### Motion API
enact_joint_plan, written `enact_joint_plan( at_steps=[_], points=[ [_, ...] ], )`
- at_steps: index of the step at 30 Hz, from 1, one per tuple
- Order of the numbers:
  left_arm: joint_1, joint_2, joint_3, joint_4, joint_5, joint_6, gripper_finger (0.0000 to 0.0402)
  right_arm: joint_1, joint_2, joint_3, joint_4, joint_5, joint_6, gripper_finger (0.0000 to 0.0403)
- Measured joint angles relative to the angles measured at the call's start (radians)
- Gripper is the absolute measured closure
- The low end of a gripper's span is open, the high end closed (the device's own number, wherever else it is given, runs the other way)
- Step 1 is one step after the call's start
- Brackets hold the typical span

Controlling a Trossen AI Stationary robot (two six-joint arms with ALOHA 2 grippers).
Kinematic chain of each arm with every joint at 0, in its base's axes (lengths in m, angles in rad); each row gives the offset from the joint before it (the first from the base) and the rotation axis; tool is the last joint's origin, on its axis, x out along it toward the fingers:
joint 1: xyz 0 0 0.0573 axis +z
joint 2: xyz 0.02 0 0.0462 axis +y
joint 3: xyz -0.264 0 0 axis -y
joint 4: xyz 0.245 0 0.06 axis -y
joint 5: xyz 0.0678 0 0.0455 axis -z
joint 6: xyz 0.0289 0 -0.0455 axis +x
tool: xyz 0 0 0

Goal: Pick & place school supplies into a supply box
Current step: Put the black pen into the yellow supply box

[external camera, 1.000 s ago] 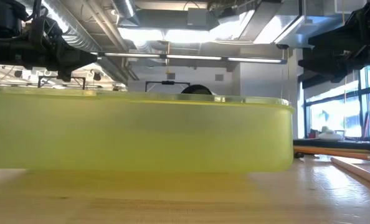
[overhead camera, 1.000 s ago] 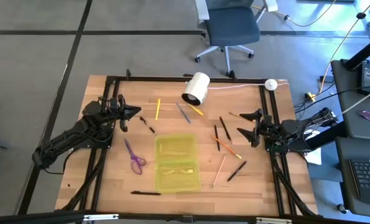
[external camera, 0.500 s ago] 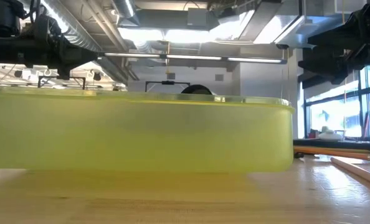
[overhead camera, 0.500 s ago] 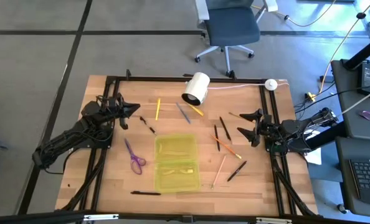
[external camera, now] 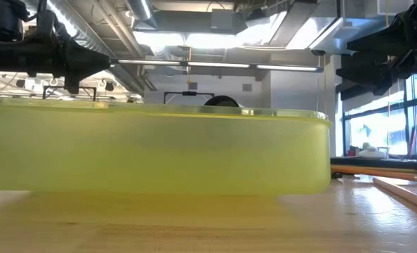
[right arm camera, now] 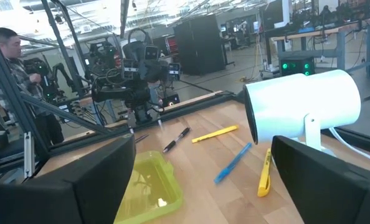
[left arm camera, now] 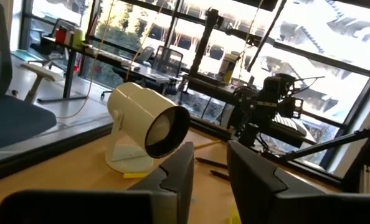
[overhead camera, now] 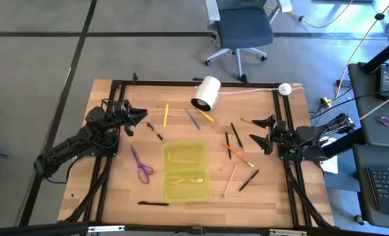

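The supply box (overhead camera: pixel 186 172), a shallow yellow-green tray, lies flat on the wooden table near its front middle; its wall (external camera: pixel 152 154) fills the low view. School supplies lie loose around it: purple scissors (overhead camera: pixel 141 166) to its left, a yellow pencil (overhead camera: pixel 166 114), a blue pen (overhead camera: pixel 192 118), black pens (overhead camera: pixel 236 134), an orange pencil (overhead camera: pixel 238 155) and a wood pencil (overhead camera: pixel 230 180). My left gripper (overhead camera: pixel 144 115) hovers at the far left, its fingers (left arm camera: pixel 179 168) a narrow gap apart, holding nothing. My right gripper (overhead camera: pixel 255 130) hovers at the right, wide open and holding nothing.
A white cylinder lamp (overhead camera: pixel 206 93) with a cable stands at the table's far edge, a small white disc (overhead camera: pixel 285 88) at the far right corner. One black pen (overhead camera: pixel 153 203) lies near the front edge. Black frame rails border the table. A person (right arm camera: pixel 4 50) stands beyond the table.
My left gripper has rolled a little about the line it points along, staying in place above the table. Nothing on the table has moved.
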Motion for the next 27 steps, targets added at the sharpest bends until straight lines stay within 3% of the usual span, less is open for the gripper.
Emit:
enact_joint_plan(
  at_steps=[6,27],
  points=[
    [0.0,0.0,0.0,-0.023,-0.047,-0.068,0.0269,0.0,0.0,0.0,0.0,0.0,0.002,0.0027],
    [0.0,0.0,0.0,-0.024,-0.054,-0.065,0.0251,0.0,0.0,0.0,0.0,0.0,0.004,0.0027]
  ],
)
